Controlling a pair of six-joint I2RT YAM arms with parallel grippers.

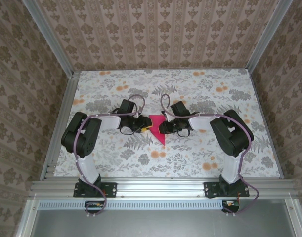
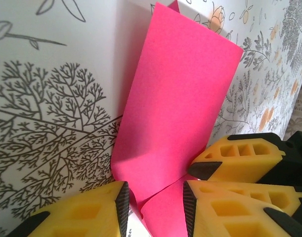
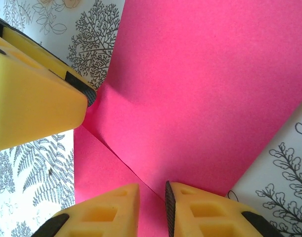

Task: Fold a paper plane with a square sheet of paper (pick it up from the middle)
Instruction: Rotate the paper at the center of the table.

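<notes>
pink paper (image 1: 158, 132) half hidden | left hand (image 2: 154, 197) spread round it | right hand (image 3: 151, 197) unclear

The magenta sheet of paper (image 2: 180, 108) rises folded from the floral desk (image 2: 57, 98) — a tall flap with a slanted top edge, and a lower layer curling out beneath it. The left claw (image 2: 154, 207) holds its yellow fingers apart, the paper's lower end lying loose between the black pads. Just to the right, a finger of the right claw (image 2: 235, 155) meets the paper's lower edge.
</notes>
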